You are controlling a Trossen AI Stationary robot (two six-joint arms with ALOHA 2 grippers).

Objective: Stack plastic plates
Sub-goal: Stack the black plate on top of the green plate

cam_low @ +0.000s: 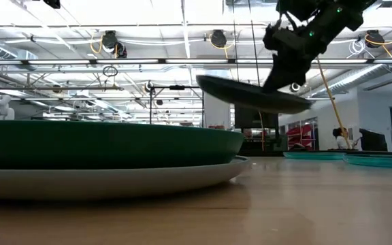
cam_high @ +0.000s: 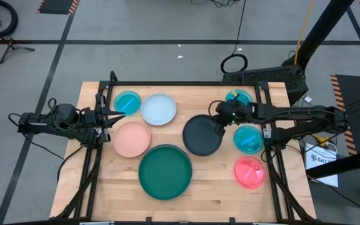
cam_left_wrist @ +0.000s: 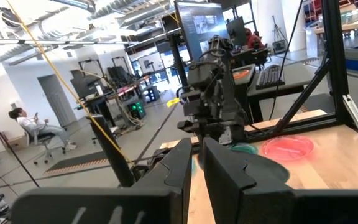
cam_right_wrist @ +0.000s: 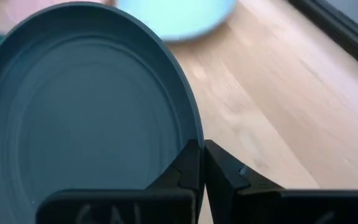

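Right claw (cam_high: 220, 120) pinched the black plate (cam_high: 201, 135) by its rim, lifted above mid-table, green plate (cam_high: 165, 171) already on grey one (cam_low: 114, 180), six others still loose; left claw (cam_high: 109, 116) waited narrow, empty, at the table's left edge.

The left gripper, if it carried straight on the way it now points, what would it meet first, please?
Probably the right arm or the black plate it holds, judging from the high view; height is unclear, so it might pass over that plate.
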